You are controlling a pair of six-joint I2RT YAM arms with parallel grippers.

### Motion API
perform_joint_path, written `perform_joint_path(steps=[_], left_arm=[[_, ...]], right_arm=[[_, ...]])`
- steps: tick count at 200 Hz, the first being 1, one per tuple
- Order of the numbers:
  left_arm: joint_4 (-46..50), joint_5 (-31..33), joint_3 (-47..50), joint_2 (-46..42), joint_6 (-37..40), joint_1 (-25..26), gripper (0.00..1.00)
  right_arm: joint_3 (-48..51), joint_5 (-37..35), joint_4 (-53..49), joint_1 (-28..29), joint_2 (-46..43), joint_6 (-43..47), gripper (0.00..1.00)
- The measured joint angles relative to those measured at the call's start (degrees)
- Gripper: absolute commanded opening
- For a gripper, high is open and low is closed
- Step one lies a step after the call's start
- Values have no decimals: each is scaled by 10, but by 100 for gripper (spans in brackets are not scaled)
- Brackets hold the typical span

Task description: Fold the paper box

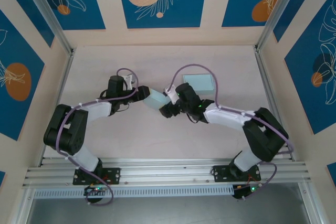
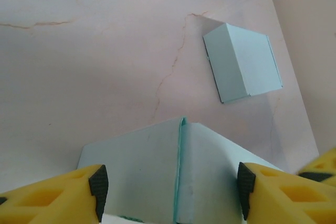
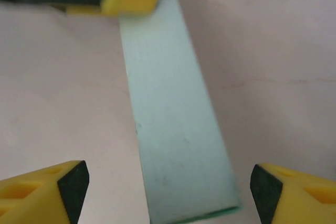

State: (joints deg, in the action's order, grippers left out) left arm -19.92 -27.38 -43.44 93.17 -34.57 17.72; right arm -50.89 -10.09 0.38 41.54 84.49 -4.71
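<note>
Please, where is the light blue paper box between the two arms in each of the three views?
Top external: paper box in the middle of the picture.
Left wrist: paper box at the bottom middle, its fold line pointing up.
Right wrist: paper box as a long blue strip down the centre.
Shared landmark: the flat blue sheet beyond the box, in the top and left wrist views.
</note>
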Motion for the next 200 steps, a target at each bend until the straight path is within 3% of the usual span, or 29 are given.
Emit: perform_joint_path(steps=[48,93,132,200], left_arm=[[-9,1,0,3,-2,2,65],[-9,7,0,3,-9,4,65],[-12,7,0,3,-11,5,63],[-24,11,7,2,-25,7,62]], right_arm=[[-82,-10,-112,-40,-100,-243,85],[-39,54,-124,-79,-65,-409,81],[-6,121,-93,-92,-11,-470,76],[27,169,-20,-109,26,-508,60]])
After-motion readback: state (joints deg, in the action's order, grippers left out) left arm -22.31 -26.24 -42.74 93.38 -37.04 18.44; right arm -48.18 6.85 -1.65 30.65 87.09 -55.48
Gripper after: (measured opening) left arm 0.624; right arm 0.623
